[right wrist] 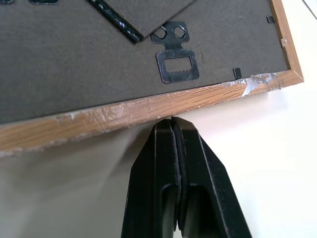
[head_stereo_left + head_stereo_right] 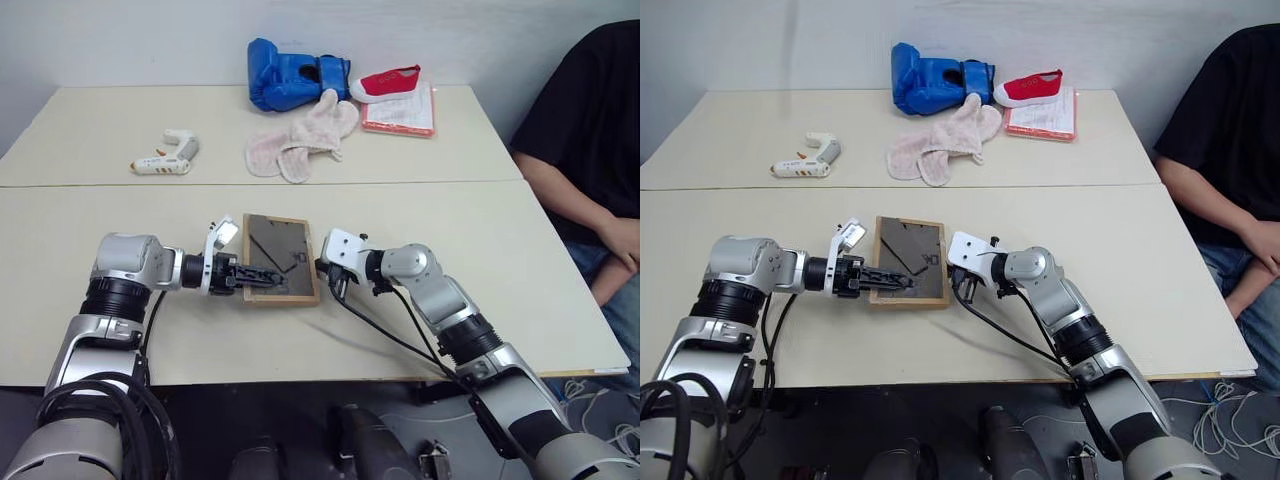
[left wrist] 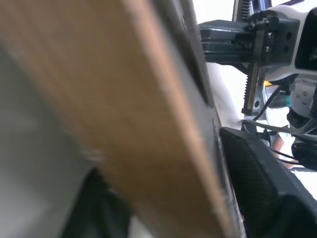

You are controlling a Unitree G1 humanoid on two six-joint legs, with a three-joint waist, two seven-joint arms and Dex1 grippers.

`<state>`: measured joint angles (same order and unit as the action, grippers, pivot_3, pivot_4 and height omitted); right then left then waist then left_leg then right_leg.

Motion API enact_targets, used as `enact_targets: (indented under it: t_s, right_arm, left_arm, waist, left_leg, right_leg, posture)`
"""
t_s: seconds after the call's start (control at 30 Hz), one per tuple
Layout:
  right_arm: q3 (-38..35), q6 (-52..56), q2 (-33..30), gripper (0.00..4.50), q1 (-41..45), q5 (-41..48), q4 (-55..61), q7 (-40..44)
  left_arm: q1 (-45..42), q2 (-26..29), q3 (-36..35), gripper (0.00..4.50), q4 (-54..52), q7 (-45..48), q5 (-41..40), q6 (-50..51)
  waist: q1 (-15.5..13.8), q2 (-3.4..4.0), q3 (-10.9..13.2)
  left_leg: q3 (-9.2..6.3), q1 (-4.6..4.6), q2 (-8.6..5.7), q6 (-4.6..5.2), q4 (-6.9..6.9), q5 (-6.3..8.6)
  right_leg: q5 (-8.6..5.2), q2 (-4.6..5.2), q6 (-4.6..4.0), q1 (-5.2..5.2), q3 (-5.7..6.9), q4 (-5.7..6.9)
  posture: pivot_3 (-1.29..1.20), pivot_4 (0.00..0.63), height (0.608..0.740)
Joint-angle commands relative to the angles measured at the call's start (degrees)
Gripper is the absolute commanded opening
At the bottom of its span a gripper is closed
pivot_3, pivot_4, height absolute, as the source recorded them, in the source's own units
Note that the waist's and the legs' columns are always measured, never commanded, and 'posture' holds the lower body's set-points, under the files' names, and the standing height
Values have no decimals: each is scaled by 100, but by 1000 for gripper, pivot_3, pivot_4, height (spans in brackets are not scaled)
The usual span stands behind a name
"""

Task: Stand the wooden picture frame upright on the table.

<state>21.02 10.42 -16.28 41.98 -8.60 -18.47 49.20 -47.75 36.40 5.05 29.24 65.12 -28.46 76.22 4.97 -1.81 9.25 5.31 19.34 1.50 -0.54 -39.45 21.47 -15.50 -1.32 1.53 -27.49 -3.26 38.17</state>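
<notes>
Grip matters here: with the wooden picture frame (image 2: pixel 281 258) lying back-up on the table (image 2: pixel 470 250), the left gripper (image 2: pixel 255 277) is closing on its left rail while the right gripper (image 1: pixel 174 130) (fingers pressed together, holding nothing) braces the opposite edge, so tilting should go slowly.

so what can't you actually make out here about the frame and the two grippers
- Wooden picture frame: lies back-up in the head views, so its front picture is hidden.
- Left gripper: fingers at the frame's left edge; the left wrist view is blurred by the close wood, so a firm grip can't be confirmed.
- Right gripper: shut, tips at the frame's edge; contact is too close to tell.
- Pink-edged clipboard: writing too small.
</notes>
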Motion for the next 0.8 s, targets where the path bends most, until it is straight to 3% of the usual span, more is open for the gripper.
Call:
enact_targets:
  t_s: [0.03,0.07,0.2,0.3,0.43,0.53,0.73,0.8]
  right_arm:
    - [-111,-81,0,0,91,82,169,-43]
    - [-121,-78,-8,0,89,90,180,-41]
    - [-294,146,-131,0,89,252,433,71]
    - [-673,945,-291,547,50,785,1082,357]
    - [-1825,3210,-867,1499,257,2428,2519,915]
    - [-2116,4244,-888,2584,581,3122,2868,765]
    - [-1991,4701,-536,4443,879,3556,2800,414]
    - [-1899,4646,-403,4500,941,3583,2713,320]
  left_arm:
    - [75,159,-201,1514,-379,85,-247,35]
    - [96,174,-246,1267,-424,77,-290,44]
    - [141,150,-502,1235,-597,-84,-403,13]
    - [199,115,-705,1235,-935,-242,-521,79]
    - [383,96,-1013,1235,-1919,-457,-822,221]
    - [560,109,-1049,1235,-2548,-600,-970,224]
    - [587,-56,-1215,1235,-2881,-958,-1173,272]
    - [585,-81,-1230,1235,-2964,-1037,-1253,298]
  waist:
    - [1,0,0]
    - [4,0,0]
    - [-4,0,1]
    - [-21,0,2]
    - [-52,11,12]
    - [-35,10,11]
    - [-18,10,11]
    - [-25,9,11]
  left_leg:
    - [0,-1,0,-1,0,-1]
    - [0,-1,0,-2,0,-1]
    - [1,-2,-1,-3,-1,-2]
    - [-1,3,-1,-3,-3,-2]
    - [-4,20,0,-2,-5,-1]
    - [-13,32,4,-2,-18,1]
    - [-9,5,0,-6,-16,0]
    - [-9,11,-1,-5,-15,0]
  right_leg:
    - [0,0,0,0,0,1]
    - [0,0,0,0,0,2]
    - [0,-1,0,-1,-1,4]
    - [0,0,0,-2,-1,5]
    - [0,0,0,-14,1,7]
    - [0,1,0,-19,8,9]
    - [-2,-3,-4,-3,3,-5]
    - [-2,-3,-4,-7,2,-7]
  posture:
    - [0,150,740]
    - [0,150,740]
    - [0,150,740]
    - [0,150,740]
    - [0,150,740]
    - [0,150,740]
    - [0,150,740]
    - [0,150,740]
